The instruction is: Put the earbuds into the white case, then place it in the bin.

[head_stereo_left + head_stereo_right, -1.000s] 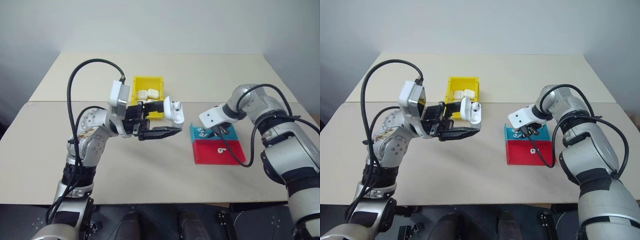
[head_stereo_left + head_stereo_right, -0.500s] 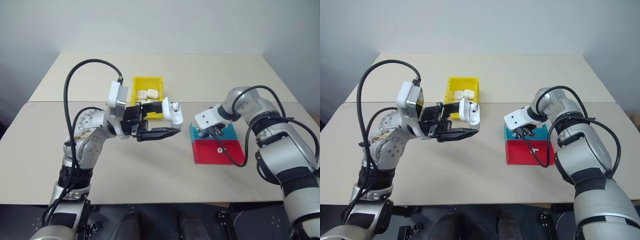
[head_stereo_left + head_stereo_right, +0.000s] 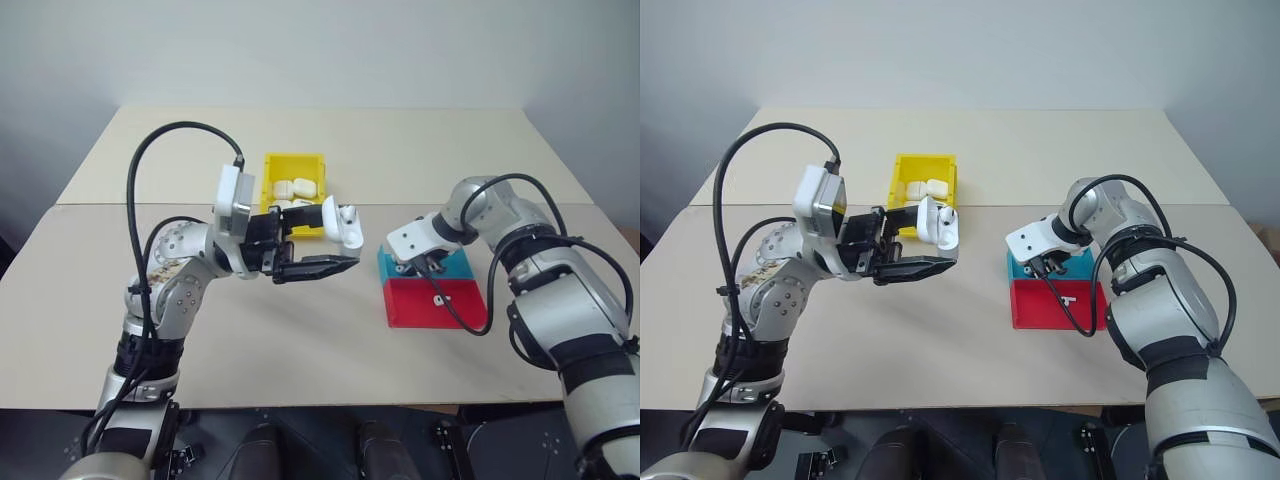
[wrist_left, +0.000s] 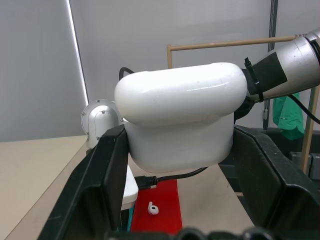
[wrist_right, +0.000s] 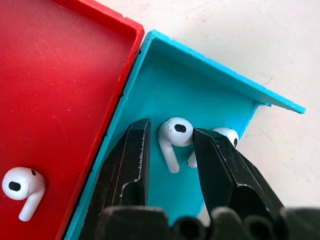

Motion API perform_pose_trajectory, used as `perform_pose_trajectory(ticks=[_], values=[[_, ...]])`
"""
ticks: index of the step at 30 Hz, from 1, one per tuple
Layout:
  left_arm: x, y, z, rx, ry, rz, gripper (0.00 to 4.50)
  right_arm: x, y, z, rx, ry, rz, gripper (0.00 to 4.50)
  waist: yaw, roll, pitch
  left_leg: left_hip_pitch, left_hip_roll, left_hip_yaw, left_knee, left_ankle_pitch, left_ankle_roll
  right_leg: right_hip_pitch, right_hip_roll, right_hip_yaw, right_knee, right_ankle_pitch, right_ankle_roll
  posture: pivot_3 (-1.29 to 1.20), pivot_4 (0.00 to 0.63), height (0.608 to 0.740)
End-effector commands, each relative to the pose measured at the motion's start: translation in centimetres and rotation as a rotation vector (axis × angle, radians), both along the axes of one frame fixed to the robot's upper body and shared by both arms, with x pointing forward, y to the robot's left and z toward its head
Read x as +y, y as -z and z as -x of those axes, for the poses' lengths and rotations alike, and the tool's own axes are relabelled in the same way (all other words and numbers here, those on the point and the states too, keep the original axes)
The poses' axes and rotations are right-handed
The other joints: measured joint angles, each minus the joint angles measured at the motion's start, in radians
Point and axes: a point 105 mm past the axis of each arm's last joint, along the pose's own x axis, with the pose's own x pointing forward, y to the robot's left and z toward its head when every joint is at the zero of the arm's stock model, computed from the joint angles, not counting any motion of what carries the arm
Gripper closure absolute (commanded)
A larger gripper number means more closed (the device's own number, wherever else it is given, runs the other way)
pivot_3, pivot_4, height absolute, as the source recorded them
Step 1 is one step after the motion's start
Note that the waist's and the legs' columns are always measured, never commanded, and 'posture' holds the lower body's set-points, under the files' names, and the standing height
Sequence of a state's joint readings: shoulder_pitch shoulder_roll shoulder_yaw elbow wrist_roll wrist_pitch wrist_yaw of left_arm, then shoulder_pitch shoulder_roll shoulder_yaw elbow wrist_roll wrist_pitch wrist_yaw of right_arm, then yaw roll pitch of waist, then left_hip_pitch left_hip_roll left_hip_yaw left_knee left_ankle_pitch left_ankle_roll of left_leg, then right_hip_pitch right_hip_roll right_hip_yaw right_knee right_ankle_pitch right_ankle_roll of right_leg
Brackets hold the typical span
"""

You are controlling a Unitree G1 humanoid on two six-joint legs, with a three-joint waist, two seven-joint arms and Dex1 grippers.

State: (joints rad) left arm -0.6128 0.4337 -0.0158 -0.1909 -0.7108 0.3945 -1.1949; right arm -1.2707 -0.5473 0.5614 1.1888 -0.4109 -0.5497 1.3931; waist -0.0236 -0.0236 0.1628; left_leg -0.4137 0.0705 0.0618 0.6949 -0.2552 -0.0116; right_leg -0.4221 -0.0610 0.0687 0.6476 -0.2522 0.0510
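My left gripper (image 3: 340, 238) is shut on the white case (image 3: 338, 222), holding it in the air in front of the bin (image 3: 295, 160) with its lid flipped open. The case bulks between the black fingers (image 4: 100, 185) in the left wrist view. My right gripper (image 3: 420, 265) points down into the teal half of the tray (image 3: 462, 266). Its fingers (image 5: 135, 150) stand narrowly apart on either side of one of the earbuds (image 5: 175, 132), with a slim gap on one side. A second earbud (image 5: 227, 136) lies just behind one finger. A third (image 5: 20, 187) lies in the red half.
The yellow bin holds a few white cases (image 3: 295, 187) and sits beyond the held case. The flat teal-and-red tray (image 3: 440, 312) lies on the beige table (image 3: 300, 340) to the right. A seam runs across the tabletop under the bin.
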Motion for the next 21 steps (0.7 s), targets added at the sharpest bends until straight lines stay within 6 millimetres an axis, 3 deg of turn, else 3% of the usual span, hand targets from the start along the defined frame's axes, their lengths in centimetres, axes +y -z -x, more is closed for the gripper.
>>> perform_pose_trajectory(ticks=[1, 4, 9, 12, 15, 17, 21], values=[[0.2, -1.0, 0.7, -0.046, 0.009, 0.021, 1.65, 0.1, 0.4, 0.1, 0.008, 0.007, -0.019, 3.15, 0.0, 0.0, 0.0, 0.0, 0.0, 0.0, 0.0, 0.0, 0.0, 0.0, 0.0, 0.0, 0.0, 0.0, 0.0, 0.0, 0.15, 0.74], [0.2, -1.0, 0.7, -0.046, 0.01, 0.019, 1.65, 0.0, 0.4, 0.2, 0.026, 0.022, -0.036, 3.87, -0.001, 0.0, 0.0, 0.001, 0.0, 0.0, 0.0, 0.0, 0.0, 0.001, 0.0, 0.0, 0.0, 0.0, 0.0, 0.0, 0.15, 0.74], [0.2, -1.0, 0.5, -0.045, 0.014, 0.019, 1.65, -0.4, -0.1, 0.0, 0.03, 0.076, -0.082, 3.87, -0.001, 0.0, 0.0, 0.001, 0.0, 0.0, 0.0, 0.0, 0.0, 0.001, 0.0, 0.0, 0.0, 0.0, 0.0, 0.0, 0.15, 0.74], [0.2, -1.0, 0.4, -0.043, 0.022, 0.022, 1.65, -0.8, -1.8, -0.3, 0.021, 0.144, -0.168, 3.87, -0.001, 0.0, 0.0, 0.001, 0.0, 0.0, 0.0, 0.0, 0.0, 0.001, 0.0, 0.0, 0.0, 0.0, 0.0, 0.0, 0.15, 0.74], [0.0, -1.0, 0.4, -0.041, 0.039, 0.021, 1.65, -1.3, -5.1, -0.4, 0.023, 0.22, -0.335, 3.87, 0.003, 0.001, 0.0, 0.0, 0.0, 0.0, 0.0, 0.0, 0.0, 0.0, 0.0, 0.0, 0.0, 0.0, 0.0, 0.0, 0.15, 0.74], [-0.1, -1.1, 0.3, -0.043, 0.05, 0.023, 1.65, -1.6, -7.7, 0.8, 0.053, 0.24, -0.485, 3.87, 0.008, 0.001, 0.001, -0.001, 0.0, 0.0, 0.0, 0.0, 0.0, 0.0, 0.0, 0.0, 0.0, 0.0, 0.0, 0.0, 0.15, 0.74], [-0.4, -1.2, 0.1, -0.039, 0.075, 0.036, 1.65, -1.1, -11.2, 6.2, 0.211, 0.271, -0.795, 3.87, 0.027, 0.001, 0.001, -0.002, 0.0, -0.002, -0.001, -0.001, 0.001, 0.001, 0.0, -0.002, 0.001, 0.0, 0.0, 0.0, 0.15, 0.74]])
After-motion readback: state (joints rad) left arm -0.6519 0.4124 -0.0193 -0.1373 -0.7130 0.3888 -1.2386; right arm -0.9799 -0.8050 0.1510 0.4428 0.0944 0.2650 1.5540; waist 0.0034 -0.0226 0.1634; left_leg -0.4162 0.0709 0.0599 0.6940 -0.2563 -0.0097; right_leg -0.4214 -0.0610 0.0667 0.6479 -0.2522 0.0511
